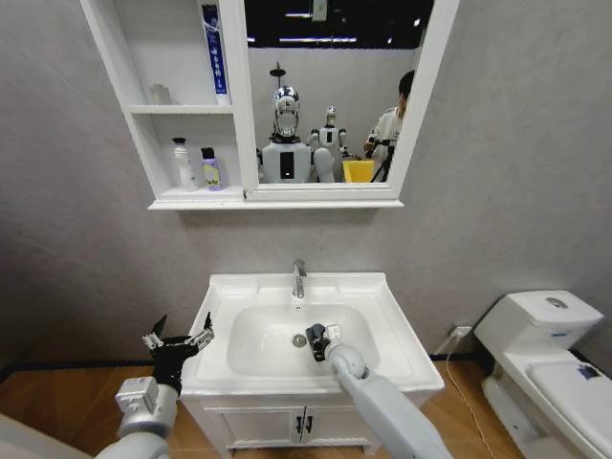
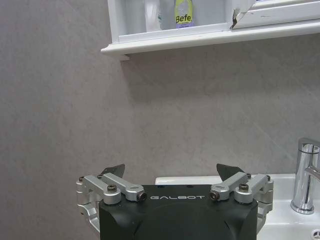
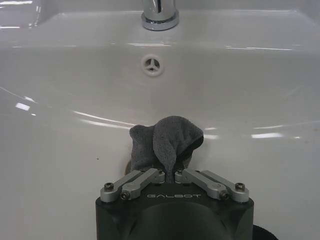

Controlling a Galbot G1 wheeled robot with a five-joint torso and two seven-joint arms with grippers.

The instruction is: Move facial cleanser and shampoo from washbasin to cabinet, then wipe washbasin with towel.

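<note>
The right gripper is pinching the small dark grey folded towel and pressing it into the bowl of the white ceramic washbasin beside the round metal drain, presumably for wiping, while the left gripper is hanging spread and empty off the basin's left edge.

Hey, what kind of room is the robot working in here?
Most likely a bathroom, perhaps a mock-up: a white washbasin with a chrome tap, a toilet, and a mirrored wall cabinet holding bottles.

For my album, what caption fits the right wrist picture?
The right tool presses a grey towel into the white washbasin, below the tap.
</note>
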